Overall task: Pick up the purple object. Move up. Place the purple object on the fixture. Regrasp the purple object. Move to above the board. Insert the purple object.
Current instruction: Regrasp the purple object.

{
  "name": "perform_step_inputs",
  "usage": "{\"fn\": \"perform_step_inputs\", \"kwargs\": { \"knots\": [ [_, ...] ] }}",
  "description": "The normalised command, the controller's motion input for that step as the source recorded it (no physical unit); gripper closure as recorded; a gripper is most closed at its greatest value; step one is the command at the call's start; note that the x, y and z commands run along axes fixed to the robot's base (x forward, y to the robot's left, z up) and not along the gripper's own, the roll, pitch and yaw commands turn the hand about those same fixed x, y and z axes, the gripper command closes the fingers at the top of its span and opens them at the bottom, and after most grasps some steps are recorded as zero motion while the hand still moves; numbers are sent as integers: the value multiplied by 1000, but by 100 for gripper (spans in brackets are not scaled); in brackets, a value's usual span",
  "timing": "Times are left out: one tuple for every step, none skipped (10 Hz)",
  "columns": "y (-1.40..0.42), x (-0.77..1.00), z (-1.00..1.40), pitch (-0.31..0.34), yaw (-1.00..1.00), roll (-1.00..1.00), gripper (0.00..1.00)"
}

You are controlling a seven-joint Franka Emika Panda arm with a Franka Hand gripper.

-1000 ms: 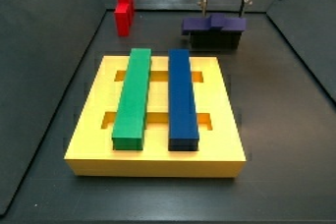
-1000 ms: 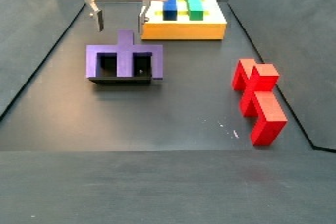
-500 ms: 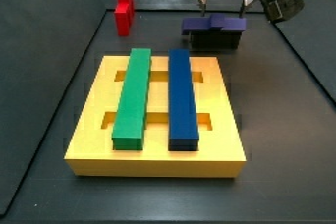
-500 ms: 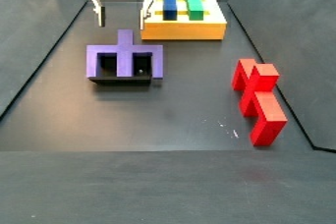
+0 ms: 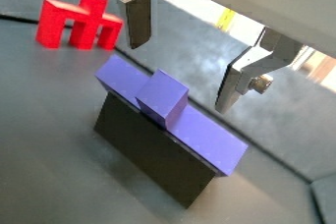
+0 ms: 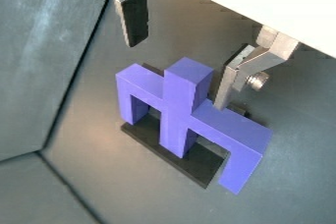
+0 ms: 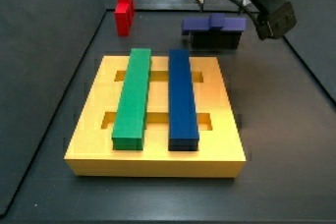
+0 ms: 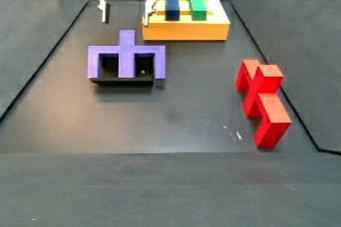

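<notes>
Compared with a second ago, the silver two-finger tool (image 8: 124,12) sits slightly higher in a side view and the arm has swung further over the dark fixture (image 7: 214,41); the pieces lie as before. The tool hangs spread wide and empty above the violet-purple plastic bridge-shaped block (image 6: 184,120), touching nothing; its flat silver fingers (image 5: 140,19) carry dark pads. The smooth purple block rests on the low, almost black fixture (image 5: 151,154), its raised middle tab showing in both wrist views. On the dark matte worktop (image 8: 160,121) stand the thick yellow slotted square board (image 7: 157,154), bearing a long green bar (image 7: 132,95) and a long blue bar (image 7: 183,98), and a red upright piece (image 7: 124,10).
</notes>
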Motion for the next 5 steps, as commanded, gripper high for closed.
{"fn": "perform_step_inputs", "kwargs": {
  "knots": [
    [-237, 140, 31, 0, 0, 1000, 0],
    [-77, 37, 0, 0, 20, 1000, 0],
    [0, 0, -86, 0, 74, 1000, 0],
    [0, -17, -203, 0, 94, 1000, 0],
    [60, -57, -294, 0, 143, 749, 0]
  ]
}}
